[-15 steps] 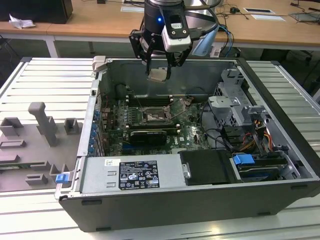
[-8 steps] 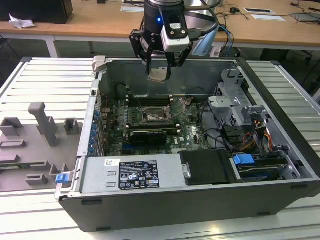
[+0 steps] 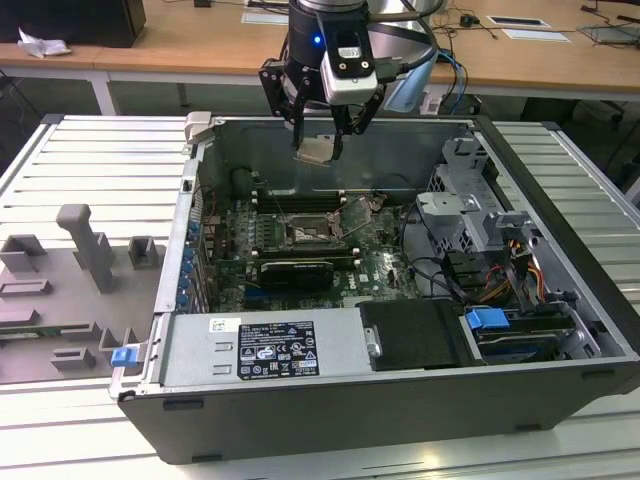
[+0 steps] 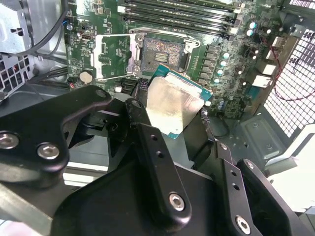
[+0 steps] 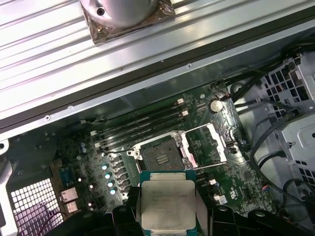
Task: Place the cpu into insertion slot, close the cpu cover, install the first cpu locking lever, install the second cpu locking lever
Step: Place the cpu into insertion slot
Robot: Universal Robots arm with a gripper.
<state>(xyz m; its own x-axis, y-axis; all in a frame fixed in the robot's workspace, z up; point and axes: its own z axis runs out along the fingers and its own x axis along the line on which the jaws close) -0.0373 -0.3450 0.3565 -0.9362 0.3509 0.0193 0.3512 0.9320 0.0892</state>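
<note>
The end effector (image 3: 319, 142), fingers closed on opposite edges of the cpu (image 5: 166, 204), holds it in the air over the open computer case (image 3: 400, 410). Below, on the green motherboard (image 5: 246, 172), the insertion slot (image 5: 160, 157) lies bare, its cpu cover (image 5: 206, 145) swung open beside it.

Exterior view overlooks case (image 3: 300, 425); both wrist views share insertion slot (image 4: 162, 56) (image 5: 160, 158).

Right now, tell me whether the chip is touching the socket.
Apart. In the exterior view the chip hangs well above the socket, open air between.
</note>
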